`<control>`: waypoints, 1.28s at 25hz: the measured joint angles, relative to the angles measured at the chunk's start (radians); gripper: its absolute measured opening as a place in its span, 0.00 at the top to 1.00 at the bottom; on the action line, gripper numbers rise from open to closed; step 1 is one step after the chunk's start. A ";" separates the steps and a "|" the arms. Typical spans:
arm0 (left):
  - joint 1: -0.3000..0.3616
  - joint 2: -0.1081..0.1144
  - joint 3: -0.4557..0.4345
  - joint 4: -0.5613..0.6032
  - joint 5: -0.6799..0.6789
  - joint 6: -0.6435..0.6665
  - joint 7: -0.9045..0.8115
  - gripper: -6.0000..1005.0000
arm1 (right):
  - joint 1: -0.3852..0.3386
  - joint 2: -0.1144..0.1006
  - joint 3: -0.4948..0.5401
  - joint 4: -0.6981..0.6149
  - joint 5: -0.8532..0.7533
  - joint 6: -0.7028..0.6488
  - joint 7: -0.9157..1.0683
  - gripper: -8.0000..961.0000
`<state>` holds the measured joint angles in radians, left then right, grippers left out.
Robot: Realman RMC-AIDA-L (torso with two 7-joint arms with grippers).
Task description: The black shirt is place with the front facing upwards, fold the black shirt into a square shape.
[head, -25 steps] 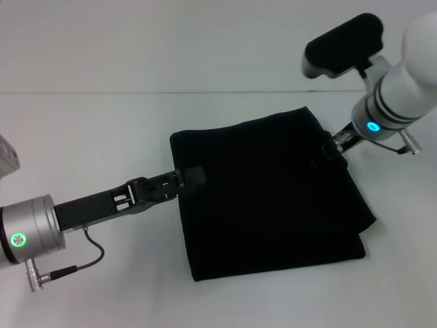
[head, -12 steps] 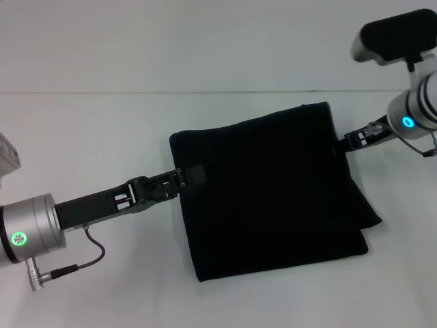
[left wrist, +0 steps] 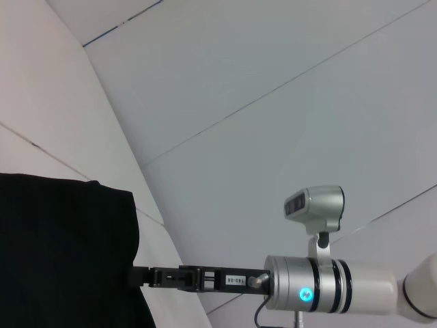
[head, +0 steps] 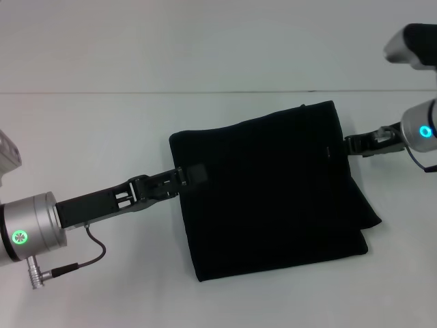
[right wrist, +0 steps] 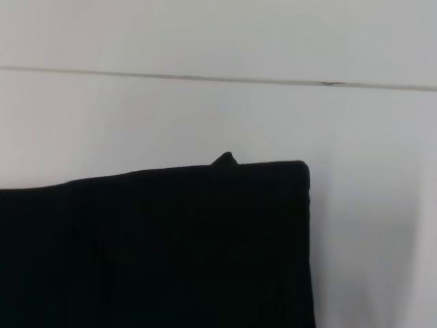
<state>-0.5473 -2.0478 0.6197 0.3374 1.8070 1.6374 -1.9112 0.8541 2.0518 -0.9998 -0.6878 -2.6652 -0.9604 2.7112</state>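
Observation:
The black shirt (head: 266,198) lies folded into a rough square on the white table (head: 102,130); no lettering or label shows. My left gripper (head: 193,175) reaches in low from the left and is open above the shirt's left edge. My right gripper (head: 348,145) is at the shirt's right edge near the far corner, wide open. The left wrist view shows the shirt (left wrist: 61,253) with the right gripper (left wrist: 140,277) touching its edge. The right wrist view shows only the shirt's far corner (right wrist: 150,246).
The shirt's near right corner (head: 365,225) has layers that stick out unevenly. A thin seam line (head: 205,92) runs across the white table behind the shirt. A loose cable (head: 82,263) hangs under my left arm.
My right gripper has moved to the right, and the shirt's right edge and far corner have been drawn out to the right with it. My left gripper has stayed put.

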 joint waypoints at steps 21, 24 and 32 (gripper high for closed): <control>0.000 0.002 -0.001 0.005 0.000 0.001 -0.006 0.31 | -0.050 -0.048 0.093 0.027 0.326 -0.312 -0.250 0.08; 0.001 0.002 -0.002 0.005 0.000 0.000 -0.006 0.31 | -0.046 -0.048 0.072 0.060 0.326 -0.307 -0.250 0.08; 0.005 0.002 -0.004 0.004 0.000 0.000 -0.008 0.31 | -0.057 -0.048 0.068 0.108 0.285 -0.259 -0.253 0.08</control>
<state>-0.5419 -2.0456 0.6154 0.3418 1.8070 1.6375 -1.9191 0.7969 2.0033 -0.9323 -0.5797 -2.3799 -1.2193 2.4581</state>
